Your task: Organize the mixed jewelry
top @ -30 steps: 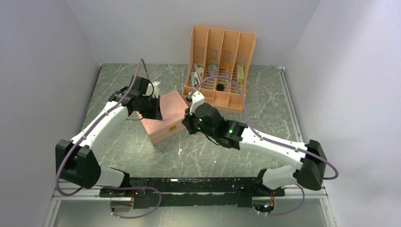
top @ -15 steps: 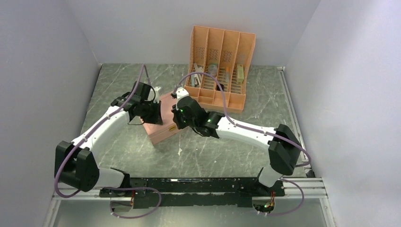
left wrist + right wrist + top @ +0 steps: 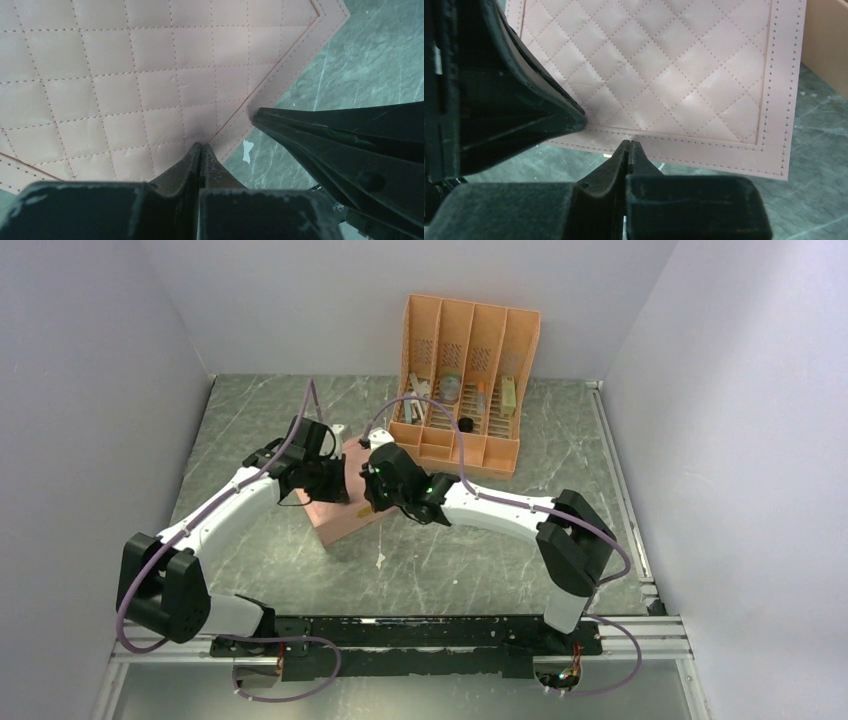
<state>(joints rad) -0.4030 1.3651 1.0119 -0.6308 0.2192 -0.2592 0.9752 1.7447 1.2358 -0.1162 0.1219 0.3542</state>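
Both pincers are closed tight and empty. Left pincer [image 3: 201, 146] has its tips over a corner of the pink box [image 3: 125, 75]. Right pincer [image 3: 629, 143] hangs at the box's edge just beside it. With the lid shut, any jewelry inside is hidden from me. My only candidate is a tiny pale speck [image 3: 381, 559] on the worktop [image 3: 480, 560], off the box's near side toward the arm bases. It is too small to identify or give an axis. I judge the right arm nearer to it.
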